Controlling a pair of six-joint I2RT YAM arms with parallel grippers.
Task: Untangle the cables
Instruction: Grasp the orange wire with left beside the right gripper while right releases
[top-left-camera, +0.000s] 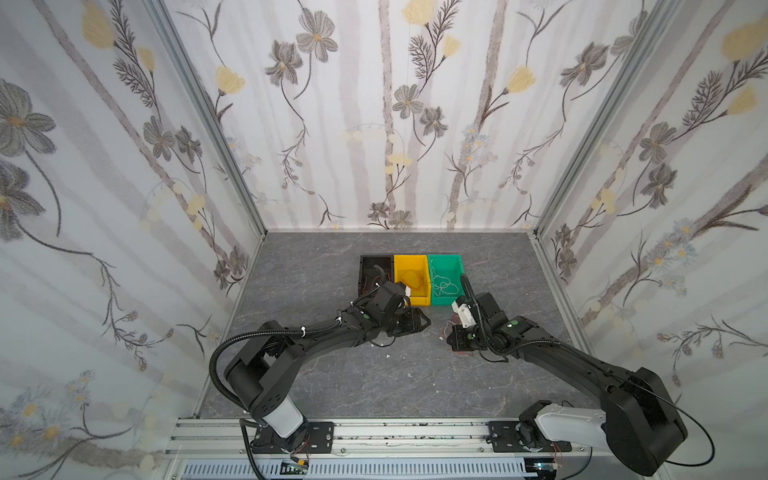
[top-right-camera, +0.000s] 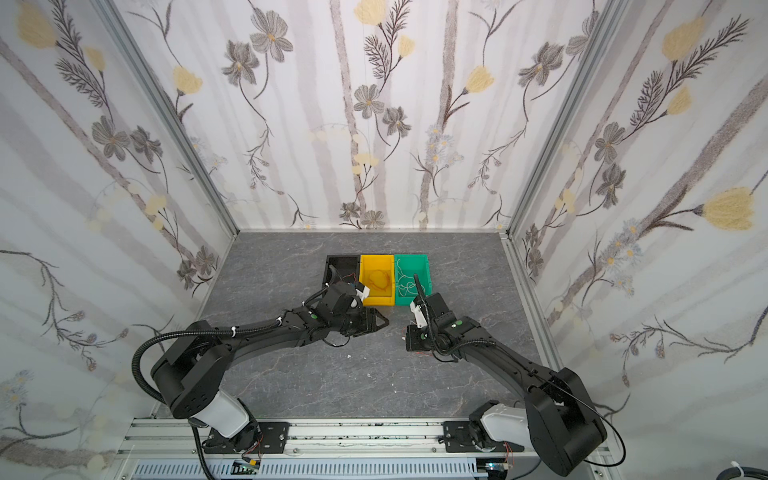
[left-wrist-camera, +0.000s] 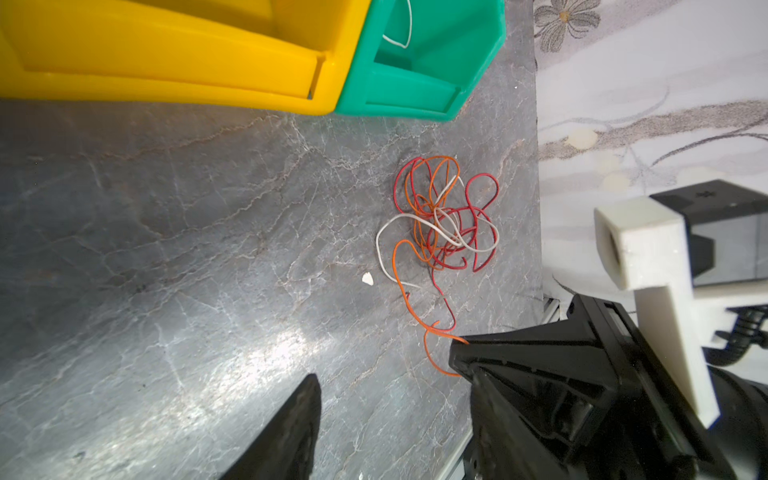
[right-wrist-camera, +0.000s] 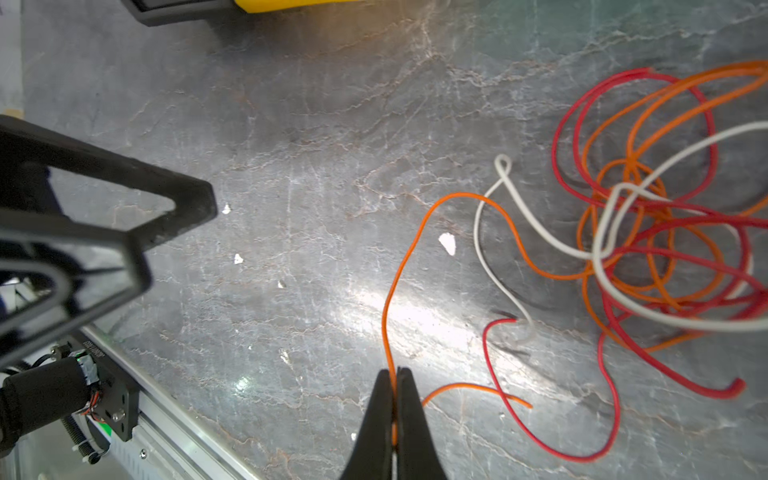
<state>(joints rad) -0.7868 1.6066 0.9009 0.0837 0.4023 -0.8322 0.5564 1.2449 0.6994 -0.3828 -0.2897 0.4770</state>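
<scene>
Cables (left-wrist-camera: 444, 220) in red, orange and white lie tangled on the grey marbled table (left-wrist-camera: 166, 249). At the far side I see a yellow bin (left-wrist-camera: 166, 62) and a green bin (left-wrist-camera: 399, 91) standing side by side and touching, with the heap near the green one's front. My left gripper (right-wrist-camera: 178, 239) hangs left of the heap, its jaws apart and empty. My right gripper (right-wrist-camera: 395, 374) is pinched tight on one orange cable (right-wrist-camera: 415, 232) trailing out of the tangle. A tiny white chip (right-wrist-camera: 446, 243) lies just beside that strand.
</scene>
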